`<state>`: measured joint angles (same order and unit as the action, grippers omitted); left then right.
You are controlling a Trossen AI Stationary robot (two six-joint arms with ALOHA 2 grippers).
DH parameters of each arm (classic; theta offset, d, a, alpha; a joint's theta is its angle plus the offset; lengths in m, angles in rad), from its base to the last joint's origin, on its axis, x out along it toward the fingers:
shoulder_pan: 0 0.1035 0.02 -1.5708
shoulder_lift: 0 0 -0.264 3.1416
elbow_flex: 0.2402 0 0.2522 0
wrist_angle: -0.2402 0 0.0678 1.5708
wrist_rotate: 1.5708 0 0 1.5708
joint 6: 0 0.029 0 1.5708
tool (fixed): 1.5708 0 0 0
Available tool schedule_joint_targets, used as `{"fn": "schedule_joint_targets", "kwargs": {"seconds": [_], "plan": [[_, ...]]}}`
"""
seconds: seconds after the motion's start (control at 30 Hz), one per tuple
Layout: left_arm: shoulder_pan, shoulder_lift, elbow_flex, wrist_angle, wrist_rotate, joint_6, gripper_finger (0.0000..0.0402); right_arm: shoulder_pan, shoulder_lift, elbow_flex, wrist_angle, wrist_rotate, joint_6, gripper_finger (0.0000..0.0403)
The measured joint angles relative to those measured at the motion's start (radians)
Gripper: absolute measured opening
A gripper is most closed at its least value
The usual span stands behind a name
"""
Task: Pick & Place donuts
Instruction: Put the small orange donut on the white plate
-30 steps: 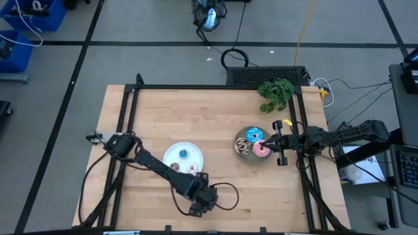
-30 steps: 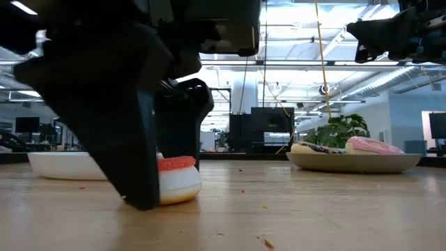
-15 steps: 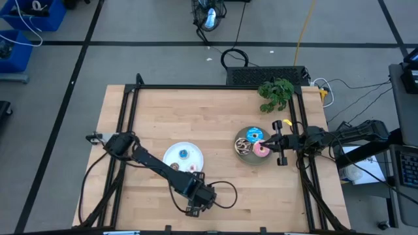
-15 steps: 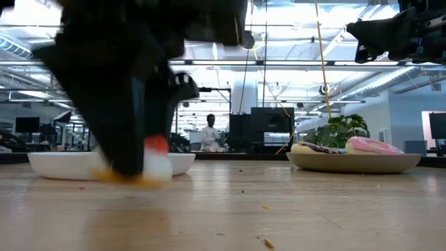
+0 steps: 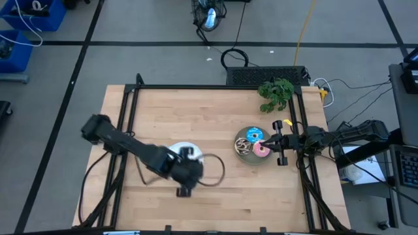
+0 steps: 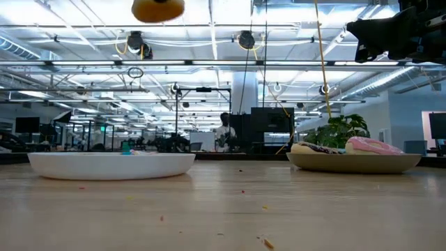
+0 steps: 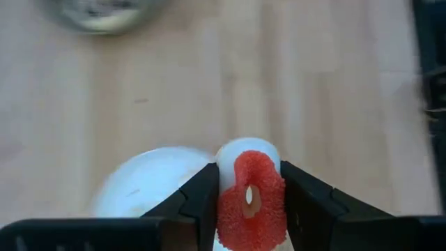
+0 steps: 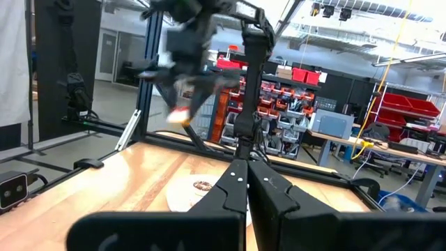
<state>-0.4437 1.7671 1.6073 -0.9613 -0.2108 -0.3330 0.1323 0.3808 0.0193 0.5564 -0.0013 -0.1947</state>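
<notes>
My left gripper (image 7: 247, 209) is clamped on the red donut (image 7: 251, 202), a tiny ring with a rough, sugary red top on a cream base, its small hole facing the wrist camera between my two dark fingers (image 7: 198, 202). I carry it above the wood table (image 5: 222, 111), over the white plate (image 5: 196, 158) at the table's left-middle; in the low view only its yellowish underside shows, high above that plate's rim.

My right gripper (image 5: 275, 140) waits with its fingers pressed together at the edge of the gray plate (image 5: 263, 162), holding nothing.

As I judge it, the job is partway done. The gray plate holds the pink donut (image 5: 262, 150), the blue donut (image 5: 254, 135) and a brown-white donut (image 5: 242, 146). My arm hides most of the white plate, so I cannot count what lies on it. The red one is not yet set down.
</notes>
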Motion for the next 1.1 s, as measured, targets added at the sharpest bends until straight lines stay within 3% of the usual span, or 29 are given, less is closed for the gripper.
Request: {"fn": "schedule_joint_targets", "kwargs": {"seconds": [0.17, 0.43, 0.83, 1.1], "plan": [[0.037, -0.107, 0.001, -0.131, -0.117, -0.012, 0.014, 0.0, 0.0, 0.0, 0.0, 0.0, 0.0, 0.0], [0.105, -0.117, -0.003, -0.282, -0.131, -0.036, 0.014, 0.0, 0.0, 0.0, 0.0, 0.0, 0.0, 0.0], [0.194, -0.111, -0.3, 0.029, 0.001, 0.053, 0.014, 0.0, 0.0, 0.0, 0.0, 0.0, 0.0, 0.0], [0.278, -0.105, -0.398, 0.227, 0.089, 0.136, 0.014, 0.0, 0.0, 0.0, 0.0, 0.0, -0.001, 0.0]]}}
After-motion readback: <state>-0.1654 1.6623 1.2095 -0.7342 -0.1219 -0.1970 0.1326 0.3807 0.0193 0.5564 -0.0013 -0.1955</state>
